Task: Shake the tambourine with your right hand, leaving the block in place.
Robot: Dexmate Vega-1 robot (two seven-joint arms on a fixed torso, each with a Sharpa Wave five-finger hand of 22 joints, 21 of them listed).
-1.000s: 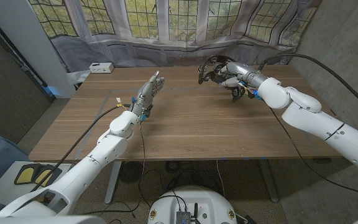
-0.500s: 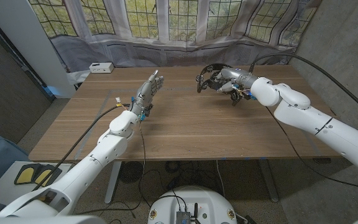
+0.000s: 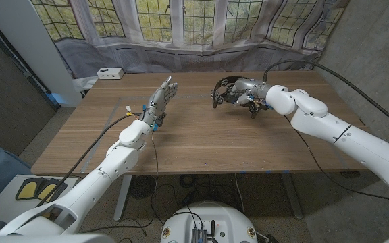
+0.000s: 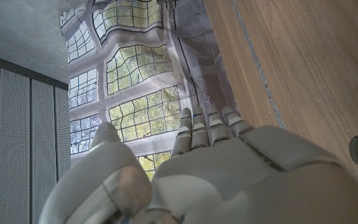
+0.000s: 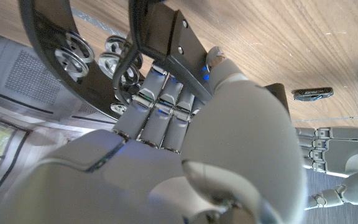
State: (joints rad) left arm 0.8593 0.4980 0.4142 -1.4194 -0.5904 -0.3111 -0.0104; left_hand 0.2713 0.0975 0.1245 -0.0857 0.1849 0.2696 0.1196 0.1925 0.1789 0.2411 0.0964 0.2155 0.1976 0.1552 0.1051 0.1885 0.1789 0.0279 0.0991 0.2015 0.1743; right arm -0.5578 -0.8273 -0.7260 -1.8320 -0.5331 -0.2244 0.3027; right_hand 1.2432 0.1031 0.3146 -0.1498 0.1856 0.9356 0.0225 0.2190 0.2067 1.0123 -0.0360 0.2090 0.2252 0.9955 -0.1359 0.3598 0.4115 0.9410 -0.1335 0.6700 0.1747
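My right hand [image 3: 245,92] holds the tambourine [image 3: 225,86] above the far side of the tabletop [image 3: 201,142], right of its middle. In the head view the black ring sticks out from my fingers toward the tabletop's centre, lifted off the wood and tilted. In the right wrist view my fingers [image 5: 157,106] curl around the tambourine's [image 5: 98,56] black frame, and its paired metal jingles [image 5: 114,62] sit just past my fingertips. Close beside that hand, on the side away from the ring, there is a small dark thing; I cannot tell what it is.

My left hand [image 3: 162,98] stands on the left half of the tabletop with its fingers straight and together, pointing toward the far edge, holding nothing. In the left wrist view its palm [image 4: 229,168] faces the camera. A small white box [image 3: 109,73] lies at the far left corner, well apart from both hands.
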